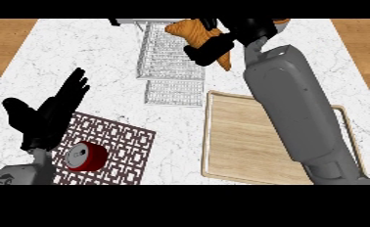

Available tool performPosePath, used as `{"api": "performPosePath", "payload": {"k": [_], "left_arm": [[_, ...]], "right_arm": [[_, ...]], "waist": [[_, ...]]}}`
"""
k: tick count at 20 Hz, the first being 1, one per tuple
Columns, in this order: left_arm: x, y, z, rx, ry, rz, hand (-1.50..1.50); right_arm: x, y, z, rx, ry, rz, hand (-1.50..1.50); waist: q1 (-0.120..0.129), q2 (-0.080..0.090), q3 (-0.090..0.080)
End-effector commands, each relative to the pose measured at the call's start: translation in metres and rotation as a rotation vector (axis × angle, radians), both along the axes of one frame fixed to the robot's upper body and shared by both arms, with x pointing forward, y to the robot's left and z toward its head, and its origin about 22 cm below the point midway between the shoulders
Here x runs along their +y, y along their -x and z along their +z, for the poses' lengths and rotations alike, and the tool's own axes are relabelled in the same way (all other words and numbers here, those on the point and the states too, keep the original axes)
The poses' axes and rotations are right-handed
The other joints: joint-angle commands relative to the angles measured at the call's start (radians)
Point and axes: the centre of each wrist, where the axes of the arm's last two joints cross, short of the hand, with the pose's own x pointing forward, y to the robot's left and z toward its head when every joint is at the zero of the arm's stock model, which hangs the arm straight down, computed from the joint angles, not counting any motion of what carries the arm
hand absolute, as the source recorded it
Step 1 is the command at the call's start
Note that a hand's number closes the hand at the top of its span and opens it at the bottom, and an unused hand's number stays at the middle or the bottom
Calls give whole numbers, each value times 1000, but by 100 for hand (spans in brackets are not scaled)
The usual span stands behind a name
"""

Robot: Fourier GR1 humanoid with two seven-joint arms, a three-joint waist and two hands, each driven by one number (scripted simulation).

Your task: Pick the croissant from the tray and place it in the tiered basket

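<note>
right hand (211,45) clutches croissant (194,31) over tiered basket (172,59)

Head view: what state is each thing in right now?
Golden-brown croissant: held above the basket.
White wire tiered basket: nothing in it.
Light wooden tray: nothing on its visible part.
Red can: standing on the patterned mat.
Right hand: curled round the croissant.
Left hand: open, resting.

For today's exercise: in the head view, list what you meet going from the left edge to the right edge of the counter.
Left hand, resting open → red can standing on the patterned mat → tiered basket → croissant held by the right hand above the basket → wooden tray.
</note>
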Motion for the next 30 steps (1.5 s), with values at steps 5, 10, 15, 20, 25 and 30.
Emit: {"api": "performPosePath", "payload": {"k": [5, 10, 15, 20, 25, 30], "left_arm": [[7, 14, -7, -19, 7, 1, 0], [5, 1, -3, -8, -2, 12, 0], [-3, -2, 0, 0, 3, -1, 0], [0, -17, 14, -26, 10, -9, 0], [-7, -2, 3, -4, 13, -44, 0], [-24, -3, 5, -5, -5, -29, 0]], "right_arm": [[43, -7, -22, 59, 9, -31, 150], [55, -24, -32, 23, 67, -60, 150], [61, -33, -48, -6, 70, -96, 150], [66, -40, -67, -71, 48, -128, 150], [61, -38, -95, -89, -117, -137, -150], [78, -44, -74, -108, -65, -139, -150]], "waist": [[1, 0, 0], [7, 3, 0], [10, 3, 0], [18, 7, 0], [36, 9, 0], [36, 7, 0]]}}
